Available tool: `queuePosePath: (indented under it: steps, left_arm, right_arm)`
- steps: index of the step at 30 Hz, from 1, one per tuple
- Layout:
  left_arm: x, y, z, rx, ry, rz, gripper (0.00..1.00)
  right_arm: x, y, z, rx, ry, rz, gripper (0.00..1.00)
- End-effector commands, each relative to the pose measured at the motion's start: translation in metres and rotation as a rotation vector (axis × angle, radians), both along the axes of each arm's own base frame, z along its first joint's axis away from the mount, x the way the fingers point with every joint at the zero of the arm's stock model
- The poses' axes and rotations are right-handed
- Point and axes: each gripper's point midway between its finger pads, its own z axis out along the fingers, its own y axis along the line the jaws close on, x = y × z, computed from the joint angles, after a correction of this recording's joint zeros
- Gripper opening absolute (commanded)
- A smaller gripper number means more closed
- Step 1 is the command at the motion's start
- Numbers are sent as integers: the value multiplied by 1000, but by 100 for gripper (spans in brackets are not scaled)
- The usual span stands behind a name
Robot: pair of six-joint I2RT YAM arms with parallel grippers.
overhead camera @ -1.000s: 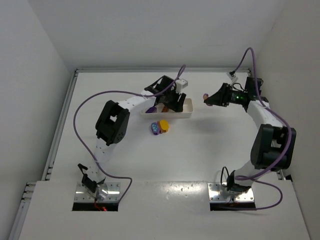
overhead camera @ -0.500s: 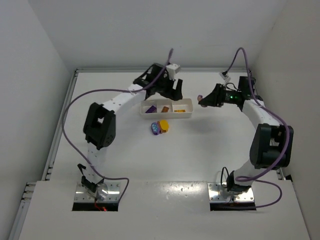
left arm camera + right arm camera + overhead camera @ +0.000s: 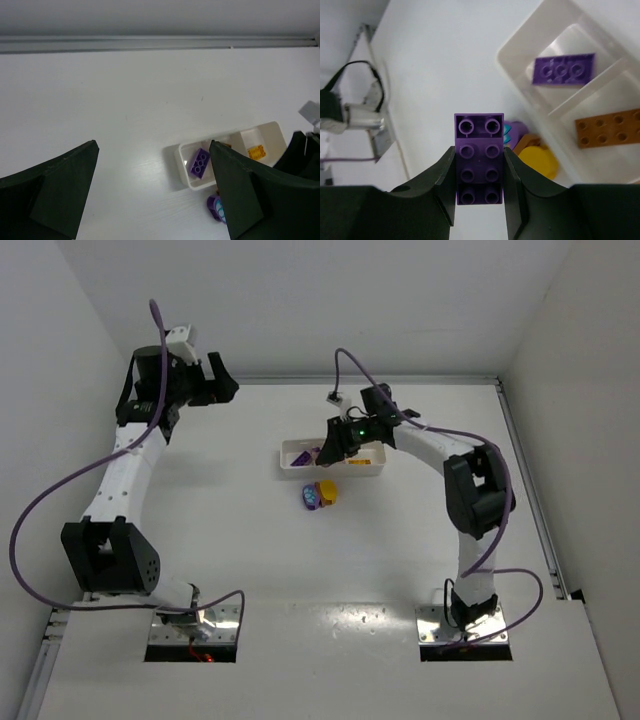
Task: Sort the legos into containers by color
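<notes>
Left pincer (image 3: 153,146) swings clear, jaws apart; right pincer (image 3: 479,150), clamped on a purple lego (image 3: 479,165), reaches the tray (image 3: 345,473), needing its purple compartment (image 3: 540,40) next.

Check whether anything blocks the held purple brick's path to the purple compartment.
Nothing visible does. The right end effector holds the purple brick in open air; the compartment is open-topped, with one flat purple brick inside.

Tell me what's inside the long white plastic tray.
Purple brick in one end compartment, brown-orange brick in the middle, yellow-orange brick in the other end. Overhead, the right gripper covers the middle.
</notes>
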Motion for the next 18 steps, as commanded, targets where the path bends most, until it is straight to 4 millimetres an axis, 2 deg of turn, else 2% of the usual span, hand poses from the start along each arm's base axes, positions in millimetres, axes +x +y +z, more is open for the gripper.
queuePosePath:
  steps: [1,2,3,4,6,7,8,9,11,18]
  left_arm:
    - [-26,5,-4,3,17,-26,100]
    - [-30,10,-5,9,17,-25,100]
    - [-36,8,-2,6,7,-35,100]
    - [-37,10,-12,1,30,-34,100]
    - [-44,7,-15,-39,41,-72,100]
    - [-46,7,-19,-64,59,-73,100]
    - [-47,2,-16,-74,48,-102,100]
    - [-46,6,-16,-82,50,-88,100]
    - [-45,9,-19,-95,62,-83,100]
    - [-42,17,-23,-132,76,-82,100]
  right_arm:
    - [47,14,10,-33,-132,-110,0]
    - [54,19,12,-35,-155,-116,0]
    - [59,25,3,-46,-169,-133,0]
    - [66,26,5,-42,-182,-154,2]
    - [71,42,5,-50,-214,-154,4]
    - [76,43,-8,-65,-202,-161,5]
    - [80,55,0,-53,-220,-147,5]
    - [85,55,-4,-65,-223,-151,5]
    - [85,72,-13,-76,-214,-129,6]
    - [83,94,-33,-99,-208,-98,6]
